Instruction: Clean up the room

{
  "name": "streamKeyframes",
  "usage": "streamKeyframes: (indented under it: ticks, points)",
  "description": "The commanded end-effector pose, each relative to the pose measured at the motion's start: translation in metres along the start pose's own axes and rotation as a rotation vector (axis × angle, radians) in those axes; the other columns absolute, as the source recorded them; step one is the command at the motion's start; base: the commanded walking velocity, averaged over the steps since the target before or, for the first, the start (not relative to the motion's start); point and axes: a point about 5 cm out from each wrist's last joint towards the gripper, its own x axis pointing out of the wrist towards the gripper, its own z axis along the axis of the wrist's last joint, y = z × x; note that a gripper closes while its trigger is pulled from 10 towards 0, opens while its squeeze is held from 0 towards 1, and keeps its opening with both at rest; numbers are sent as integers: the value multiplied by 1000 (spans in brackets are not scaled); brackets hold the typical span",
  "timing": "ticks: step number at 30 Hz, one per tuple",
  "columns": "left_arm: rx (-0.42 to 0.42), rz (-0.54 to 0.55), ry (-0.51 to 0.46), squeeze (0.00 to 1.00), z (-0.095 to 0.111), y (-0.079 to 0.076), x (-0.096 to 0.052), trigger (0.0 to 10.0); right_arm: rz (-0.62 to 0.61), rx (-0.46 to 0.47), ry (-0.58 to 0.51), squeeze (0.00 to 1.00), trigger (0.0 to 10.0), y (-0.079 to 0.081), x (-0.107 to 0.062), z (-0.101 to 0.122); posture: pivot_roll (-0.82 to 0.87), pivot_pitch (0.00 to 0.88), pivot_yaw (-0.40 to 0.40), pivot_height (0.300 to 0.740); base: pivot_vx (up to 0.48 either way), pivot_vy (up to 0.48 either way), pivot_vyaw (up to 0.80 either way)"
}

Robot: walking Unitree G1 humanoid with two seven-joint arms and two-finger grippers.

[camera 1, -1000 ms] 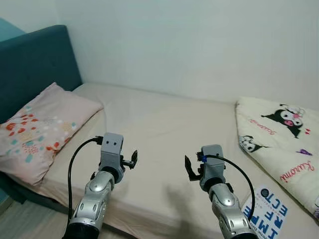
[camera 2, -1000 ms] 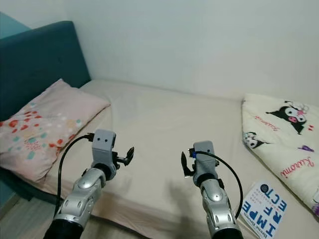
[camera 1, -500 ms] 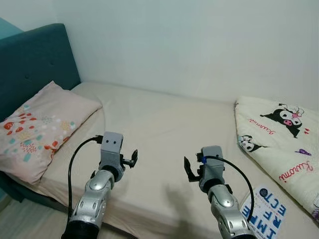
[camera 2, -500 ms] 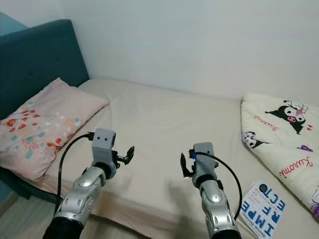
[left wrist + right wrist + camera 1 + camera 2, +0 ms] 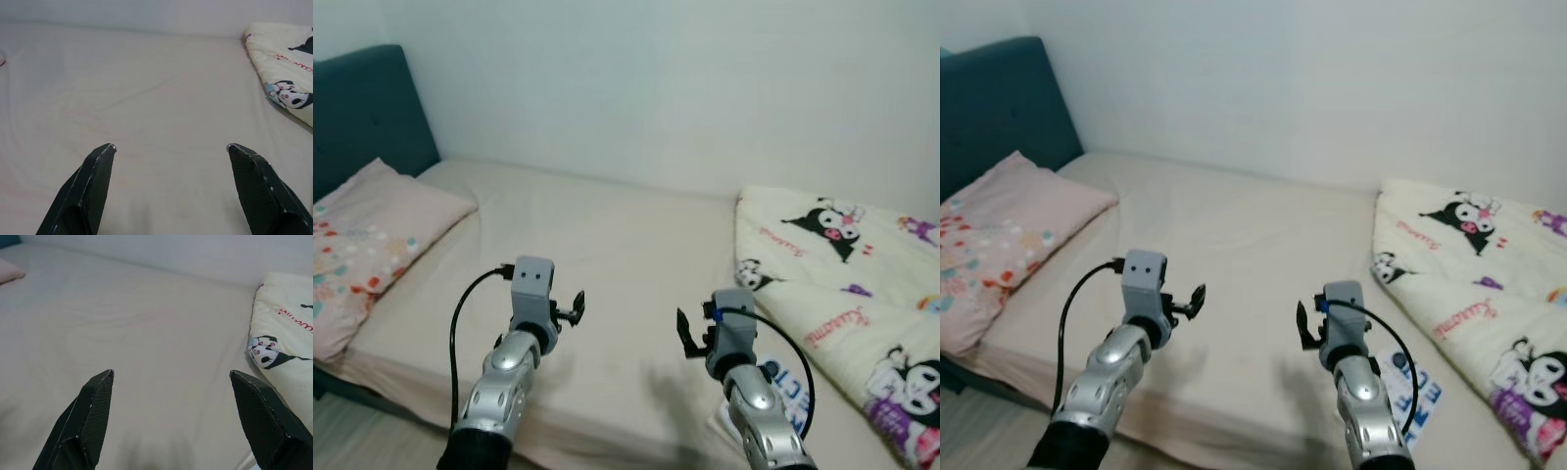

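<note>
Here the left gripper (image 5: 171, 149) had its two black fingers (image 5: 88, 191) spread wide with nothing between them, held above the bare beige sheet of the bed (image 5: 607, 255). The right gripper (image 5: 171, 374) was spread the same way, also holding nothing, just beside the left over the middle of the bed. To the robot's right lay a rumpled cream blanket (image 5: 842, 264) printed with cartoon figures, and a blue-and-white booklet (image 5: 1410, 397) sat near the bed's front edge beside the right arm. At the far left a pink patterned pillow (image 5: 362, 245) rested against a teal headboard (image 5: 357, 117). A white wall (image 5: 656, 88) stood behind the bed.
</note>
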Motion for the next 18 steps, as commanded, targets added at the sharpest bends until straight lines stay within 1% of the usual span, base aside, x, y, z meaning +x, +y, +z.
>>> streamKeyframes:
  ticks: [1,3,4,7,8,9,11,16,18]
  points:
    - [-5,5,18,0,-4,0,-1,10000,-11,5,12,0,10000,-3,-1,-2,-13,0,-13,740,0,-480,0]
    - [-7,8,22,0,-4,0,-1,10000,-12,5,12,0,10000,-3,-2,-2,-13,0,-12,740,0,-480,0]
    - [-17,13,51,0,-7,1,0,10000,-14,5,12,0,10000,-4,-2,-3,-14,0,-12,740,0,0,0]
    - [-17,13,51,0,-7,1,0,10000,-14,5,12,0,10000,-4,-2,-3,-14,0,-12,740,0,0,0]
    - [-30,17,64,0,-9,1,1,10000,-15,5,13,0,10000,-4,-3,-3,-17,0,-11,740,0,0,0]
    - [-49,18,71,0,-10,1,1,10000,-16,5,14,0,10000,-4,-3,-3,-19,0,-11,740,0,472,0]
    - [-57,16,73,0,-10,1,1,10000,-18,6,14,0,10000,-5,-4,-3,-20,0,-10,740,0,472,0]
    - [-52,14,73,0,-10,1,1,10000,-19,5,16,0,10000,-5,-4,-4,-20,0,-9,740,0,476,0]
    - [-46,12,66,0,-10,0,1,10000,-19,6,17,0,10000,-5,-5,-4,-22,0,-8,740,0,0,0]
